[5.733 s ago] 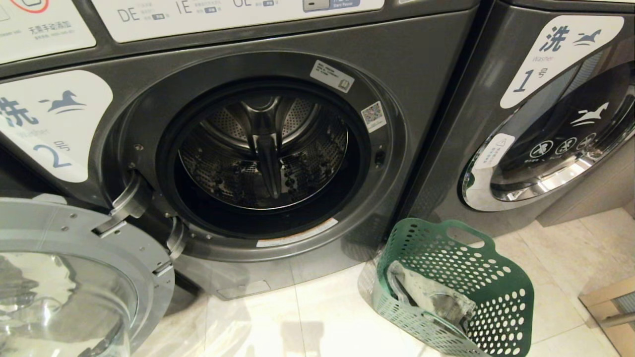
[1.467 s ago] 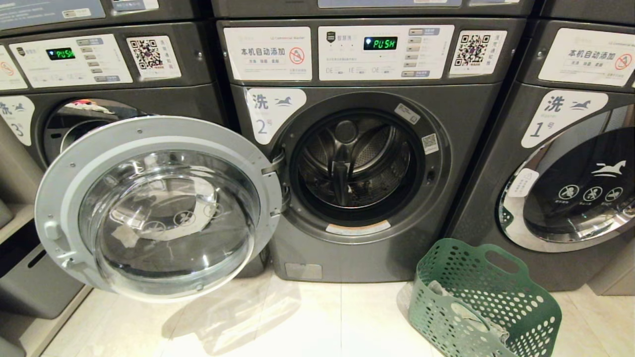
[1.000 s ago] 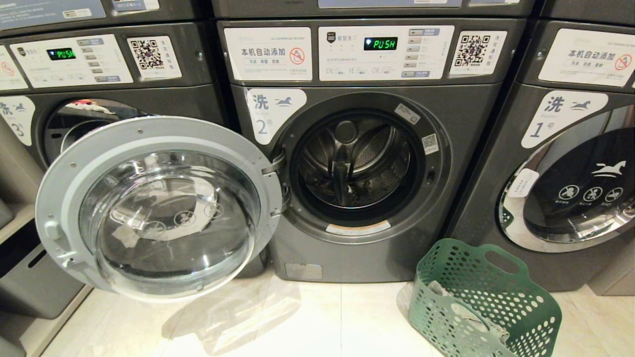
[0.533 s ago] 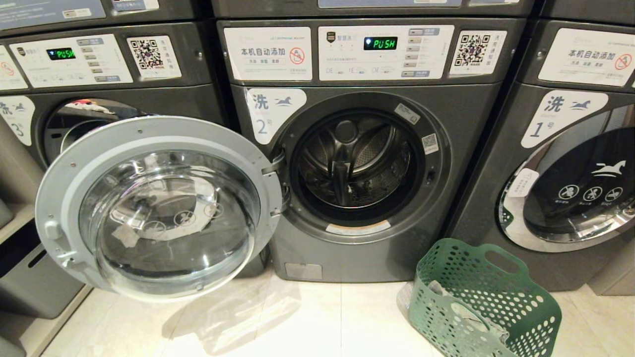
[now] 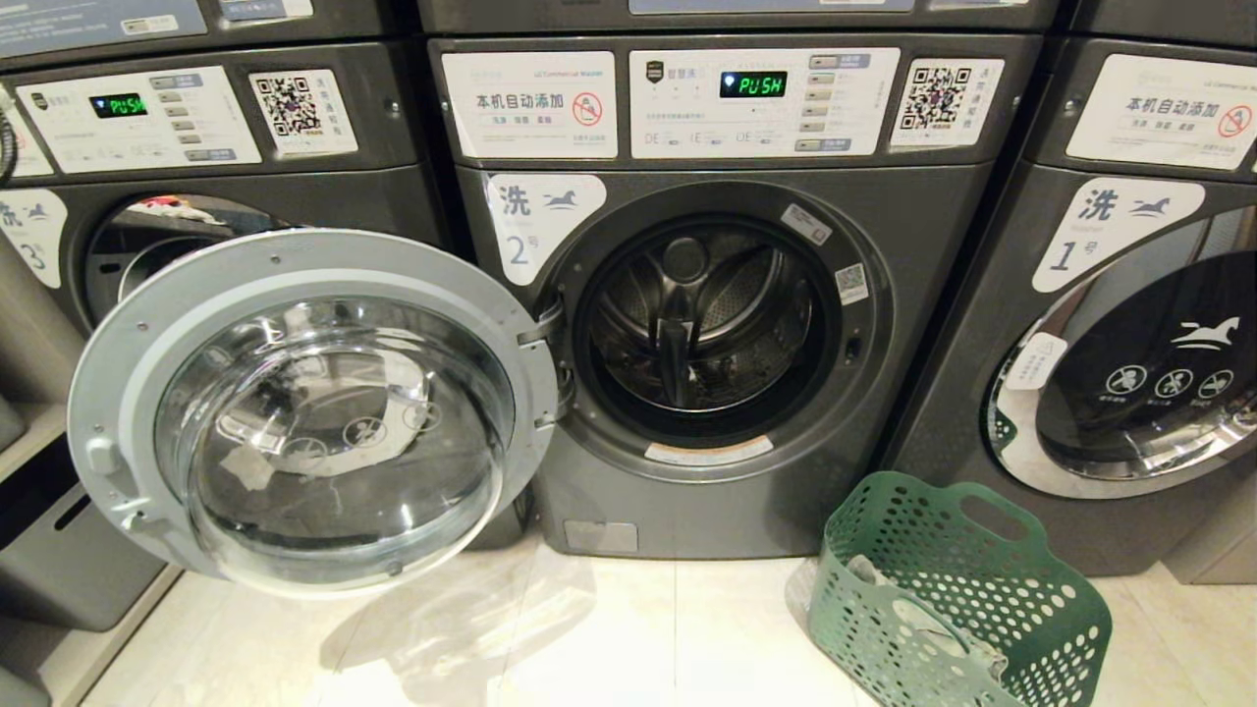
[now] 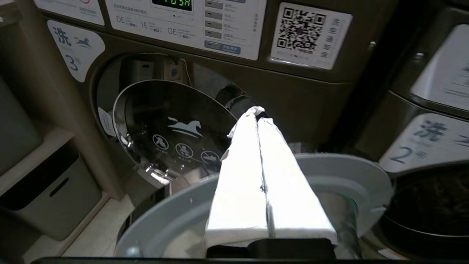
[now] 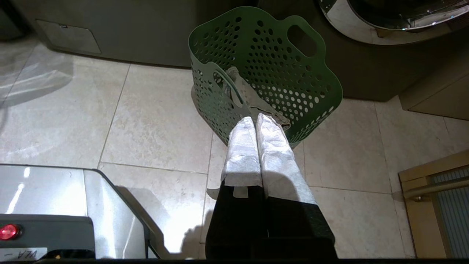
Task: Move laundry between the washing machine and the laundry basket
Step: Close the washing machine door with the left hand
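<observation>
Green plastic is catching our eye first in the head view: the laundry basket (image 5: 967, 599) is sitting on the floor just right of the washing machine (image 5: 707, 324), upright, its mouth facing up. The laundry (image 5: 923, 619), a dull grey-olive cloth, is lying inside the basket along the wall nearer the washer. The washer's door (image 5: 314, 412) is hanging wide open to the left of the drum opening, and as far as we are seeing, the drum is holding no cloth. Neither arm is showing here.

From the left wrist view, we are looking past the left tool (image 6: 258, 112), its white-wrapped fingers pressed together on nothing, poised over the rim of the open door (image 6: 348, 176), on the far side of the washer from the basket.

From the right wrist view, the right tool (image 7: 256, 119) is likewise closed and empty, hovering above the basket (image 7: 263, 55) at its near rim. The laundry (image 7: 253, 99) is lying straight ahead of those fingertips and a little below, its long axis running aslant to the line of the fingers. We are judging the right arm plainly nearer; its tool would need opening before dipping in.
</observation>
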Motion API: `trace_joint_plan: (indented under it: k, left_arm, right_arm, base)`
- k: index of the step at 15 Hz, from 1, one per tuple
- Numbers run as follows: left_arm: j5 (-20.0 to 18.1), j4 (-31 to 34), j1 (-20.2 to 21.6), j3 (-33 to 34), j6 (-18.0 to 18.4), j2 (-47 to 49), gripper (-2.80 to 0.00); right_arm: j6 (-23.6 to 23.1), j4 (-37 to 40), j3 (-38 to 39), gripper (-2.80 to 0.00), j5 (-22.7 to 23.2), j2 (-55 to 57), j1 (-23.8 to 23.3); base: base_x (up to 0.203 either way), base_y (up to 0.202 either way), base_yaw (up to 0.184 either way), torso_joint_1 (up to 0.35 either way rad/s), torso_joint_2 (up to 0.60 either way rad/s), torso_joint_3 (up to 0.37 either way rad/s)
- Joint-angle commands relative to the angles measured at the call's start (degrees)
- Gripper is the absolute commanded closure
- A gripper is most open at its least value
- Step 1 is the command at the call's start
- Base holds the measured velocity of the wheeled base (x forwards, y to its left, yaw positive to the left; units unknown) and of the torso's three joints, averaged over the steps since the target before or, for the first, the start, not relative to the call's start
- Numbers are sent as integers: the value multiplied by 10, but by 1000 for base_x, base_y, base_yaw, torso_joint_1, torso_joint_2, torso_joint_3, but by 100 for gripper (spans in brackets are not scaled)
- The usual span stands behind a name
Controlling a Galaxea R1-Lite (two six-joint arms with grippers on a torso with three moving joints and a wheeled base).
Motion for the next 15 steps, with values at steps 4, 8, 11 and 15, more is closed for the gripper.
trace_joint_plan:
  k: [4,8,11,15]
  left_arm:
    - [-115,37,74,-126,-4,192,0]
    - [-123,42,71,-124,-4,203,0]
    - [-123,47,71,-125,-4,229,0]
    - [-124,79,65,-138,-4,246,0]
  right_arm:
    - [9,-2,2,0,3,2,3]
    - [8,1,0,0,1,1,91]
    - [10,-3,3,0,1,-57,90]
    - [22,1,2,0,-1,-161,90]
  base:
    - [0,0,0,0,0,0]
    - [0,0,0,0,0,0]
    - [0,0,0,0,0,0]
    - [0,0,0,0,0,0]
